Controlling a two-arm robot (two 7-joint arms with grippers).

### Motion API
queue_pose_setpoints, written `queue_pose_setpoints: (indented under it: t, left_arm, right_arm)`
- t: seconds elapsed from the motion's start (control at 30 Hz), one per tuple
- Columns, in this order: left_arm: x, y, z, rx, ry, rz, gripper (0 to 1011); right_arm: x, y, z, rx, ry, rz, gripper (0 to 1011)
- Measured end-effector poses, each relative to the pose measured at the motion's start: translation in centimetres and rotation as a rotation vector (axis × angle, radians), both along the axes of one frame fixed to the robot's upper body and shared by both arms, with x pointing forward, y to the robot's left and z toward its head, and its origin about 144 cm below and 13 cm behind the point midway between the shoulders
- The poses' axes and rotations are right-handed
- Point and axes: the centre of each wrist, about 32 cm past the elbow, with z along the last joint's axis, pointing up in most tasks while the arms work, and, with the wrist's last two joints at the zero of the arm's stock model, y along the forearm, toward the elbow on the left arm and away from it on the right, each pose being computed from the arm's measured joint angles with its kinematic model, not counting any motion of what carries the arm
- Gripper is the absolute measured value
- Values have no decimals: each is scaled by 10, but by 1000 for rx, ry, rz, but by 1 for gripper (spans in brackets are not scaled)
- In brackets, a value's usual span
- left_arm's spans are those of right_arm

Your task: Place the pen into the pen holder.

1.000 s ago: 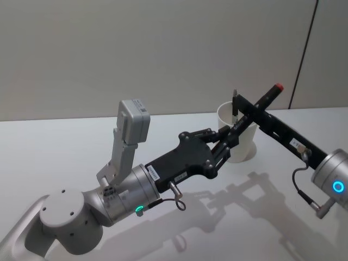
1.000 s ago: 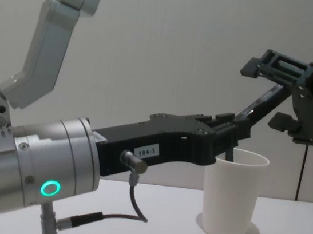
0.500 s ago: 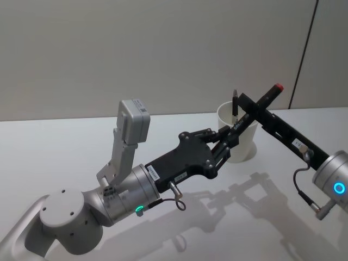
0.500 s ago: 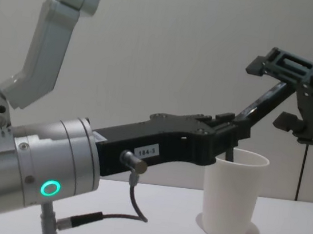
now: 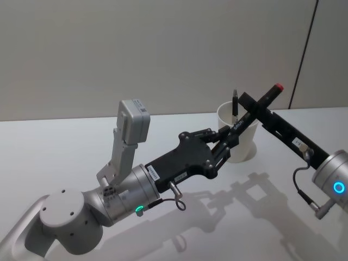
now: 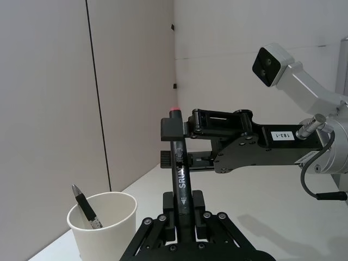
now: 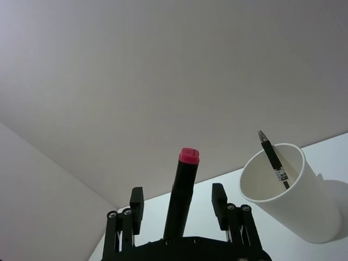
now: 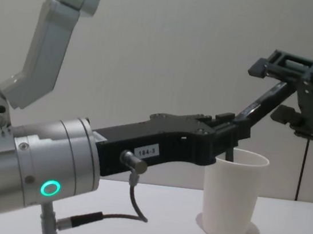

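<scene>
The left claw (image 5: 227, 140) grips a black pen (image 5: 254, 111) (red-capped) tilted just above the white cup (image 5: 237, 145). The right claw (image 7: 176, 204) stands spread either side of the pen's upper end. A second pen (image 5: 235, 103) leans inside the cup on the surface (image 5: 65, 147).

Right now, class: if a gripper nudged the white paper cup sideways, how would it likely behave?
Probably light: the paper cup holds just one pen, so it should slide easily. It may tip: narrower base, pen leaning on its rim.
</scene>
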Motion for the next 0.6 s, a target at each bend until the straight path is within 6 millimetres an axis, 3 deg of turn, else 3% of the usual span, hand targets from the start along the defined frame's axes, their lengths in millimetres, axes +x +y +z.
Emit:
queue_pose_setpoints:
  t: [0.13, 0.27, 0.37, 0.6]
  left_arm:
    - [0, 0, 0, 0, 0, 0, 189]
    - [0, 0, 0, 0, 0, 0, 189]
    - [0, 0, 0, 0, 0, 0, 189]
    - [0, 0, 0, 0, 0, 0, 189]
  right_arm:
    - [0, 0, 0, 2, -1, -1, 709]
    - [0, 0, 0, 2, -2, -2, 545]
    - [0, 0, 0, 3, -2, -3, 485]
    - [0, 0, 0, 3, -2, -3, 243]
